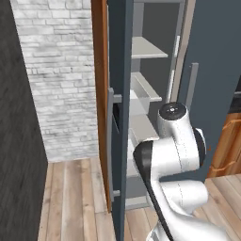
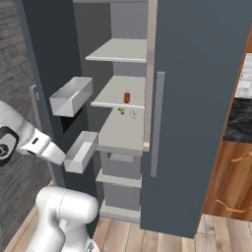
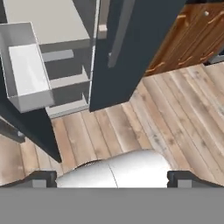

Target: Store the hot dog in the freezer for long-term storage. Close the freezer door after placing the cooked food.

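Your hot dog (image 2: 127, 97) already lies on a middle shelf (image 2: 119, 93) inside the freezer (image 2: 197, 113), so placing looks done. The freezer door (image 2: 49, 74) stands open at left; closing it remains. The gripper (image 3: 112, 178) holds nothing, jaws spread wide

Matt dark freezer door (image 1: 120, 94), smooth grey shelves (image 2: 120, 133) (plastic-looking), planked wood floor (image 3: 175, 113).
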You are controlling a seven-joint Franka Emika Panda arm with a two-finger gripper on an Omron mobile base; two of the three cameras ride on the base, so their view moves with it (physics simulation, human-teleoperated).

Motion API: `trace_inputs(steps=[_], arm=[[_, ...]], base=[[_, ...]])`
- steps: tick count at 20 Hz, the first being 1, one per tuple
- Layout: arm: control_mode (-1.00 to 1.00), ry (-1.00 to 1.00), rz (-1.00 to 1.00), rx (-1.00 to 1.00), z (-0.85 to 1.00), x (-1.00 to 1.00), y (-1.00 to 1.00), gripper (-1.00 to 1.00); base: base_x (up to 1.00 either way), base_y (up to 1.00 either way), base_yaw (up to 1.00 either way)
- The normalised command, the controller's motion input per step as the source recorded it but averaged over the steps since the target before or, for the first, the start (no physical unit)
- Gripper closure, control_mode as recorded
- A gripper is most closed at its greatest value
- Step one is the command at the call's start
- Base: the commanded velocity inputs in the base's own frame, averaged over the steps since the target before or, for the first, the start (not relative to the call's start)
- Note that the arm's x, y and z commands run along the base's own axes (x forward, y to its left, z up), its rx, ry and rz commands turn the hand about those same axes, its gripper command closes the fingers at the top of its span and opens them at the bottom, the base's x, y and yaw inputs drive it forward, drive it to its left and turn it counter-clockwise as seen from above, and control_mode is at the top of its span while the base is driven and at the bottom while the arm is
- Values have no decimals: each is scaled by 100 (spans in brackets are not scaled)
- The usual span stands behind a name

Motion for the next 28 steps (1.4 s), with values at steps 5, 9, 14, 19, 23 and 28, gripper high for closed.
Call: trace_inputs(steps=[5,9,14,19,23,28], arm=[[-100,-43,-43,-27,1,32,100,-100],[-100,-39,-43,-30,0,41,100,-100],[-100,-25,-42,-23,0,49,87,-100],[-100,-9,-27,-5,-4,58,55,-100],[-100,-1,-15,-1,-1,51,34,-100],[-100,0,-7,0,0,49,29,-100]], base=[[0,0,0],[0,0,0],[0,0,0],[0,0,0],[0,0,0],[0,0,0]])
